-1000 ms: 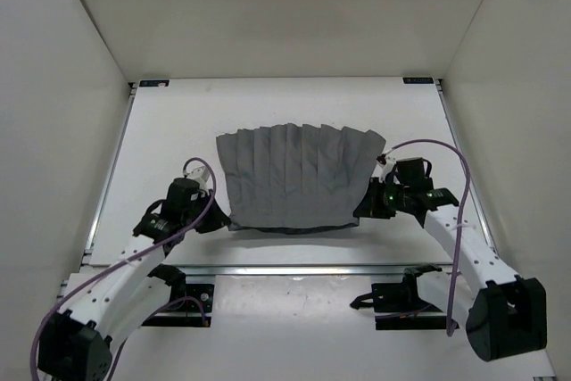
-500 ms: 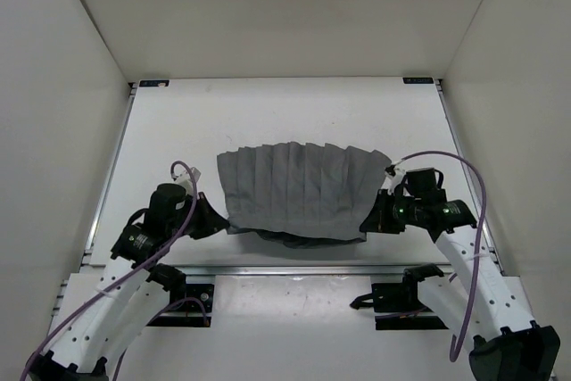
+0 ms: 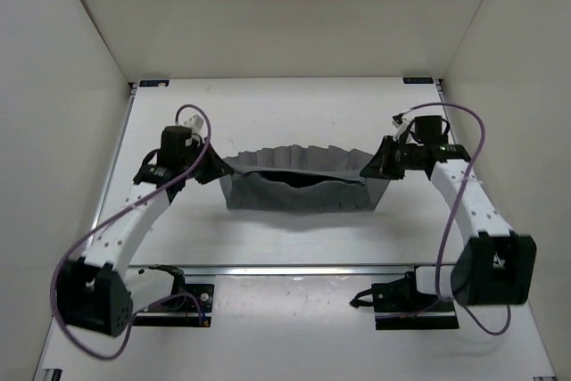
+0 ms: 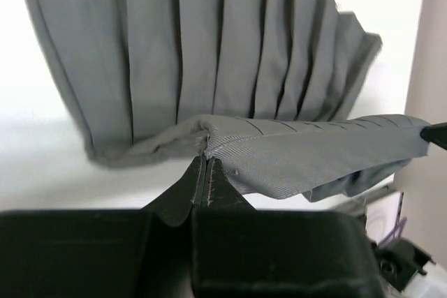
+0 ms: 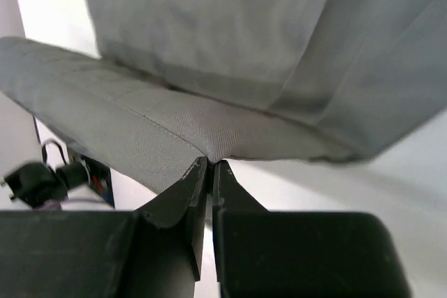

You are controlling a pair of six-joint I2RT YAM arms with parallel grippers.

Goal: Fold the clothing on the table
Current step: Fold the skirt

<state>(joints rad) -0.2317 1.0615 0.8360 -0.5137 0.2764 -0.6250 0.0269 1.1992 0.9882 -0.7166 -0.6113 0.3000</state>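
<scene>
The dark grey pleated clothing (image 3: 303, 192) lies mid-table on the white table (image 3: 285, 113), its near edge raised and doubled back over the rest. My left gripper (image 3: 217, 172) is shut on the left corner of that raised edge, and my right gripper (image 3: 368, 167) is shut on the right corner. In the left wrist view the fingertips (image 4: 204, 157) pinch the smooth band, with the pleats of the clothing (image 4: 209, 61) spread beneath. In the right wrist view the gripper (image 5: 211, 163) pinches the band, and the clothing (image 5: 244, 40) hangs beyond it.
White walls stand close on the left, right and far sides. A metal rail (image 3: 303, 268) runs along the table's near edge, with the arm bases (image 3: 401, 296) in front of it. Bare tabletop lies beyond the garment and in front of it.
Both grippers have risen from the near corners and moved toward the far side, carrying the near edge up and over the rest of the garment.
</scene>
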